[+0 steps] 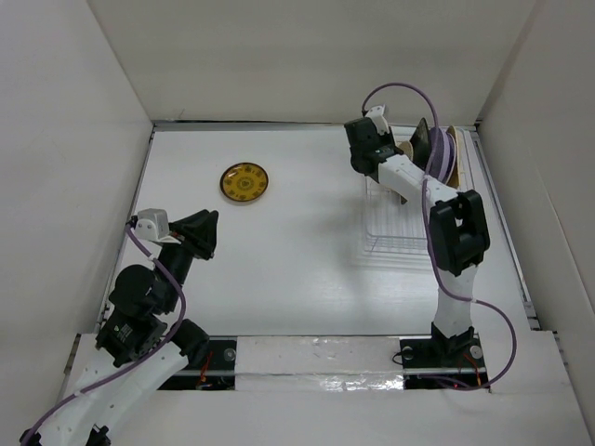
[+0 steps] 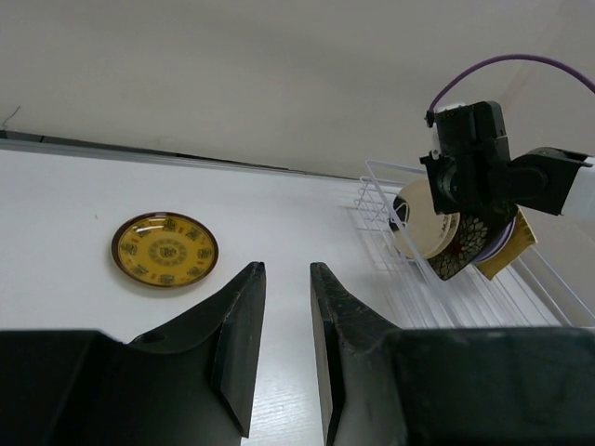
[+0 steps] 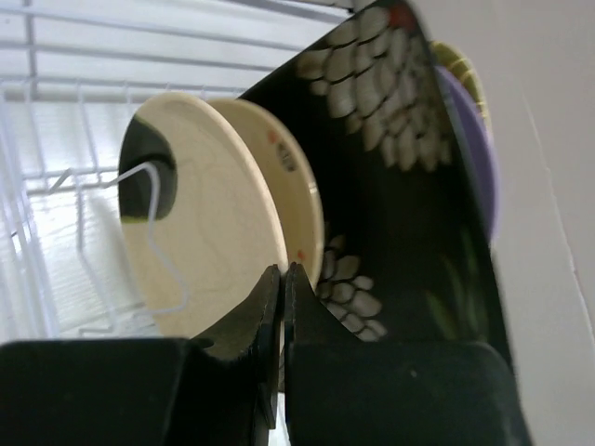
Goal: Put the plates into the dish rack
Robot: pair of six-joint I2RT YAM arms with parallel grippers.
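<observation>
A dark-yellow patterned round plate (image 1: 244, 182) lies flat on the white table, ahead of my left gripper (image 1: 208, 229); it also shows in the left wrist view (image 2: 165, 250). My left gripper (image 2: 286, 271) is open and empty above the table. The white wire dish rack (image 1: 398, 240) holds plates on edge: a cream round plate (image 3: 204, 232), a white one with red marks (image 3: 299, 190), the black square flowered one (image 3: 390, 177), the lavender one (image 3: 476, 158) and the mustard one (image 3: 462, 67). My right gripper (image 3: 283, 269) is shut, its tips gripping the cream plate's rim.
White walls enclose the table on three sides. The rack (image 2: 374, 186) stands at the far right near the right wall. My right arm (image 1: 456, 232) reaches over the rack's near end. A metal strip runs along the table's near edge.
</observation>
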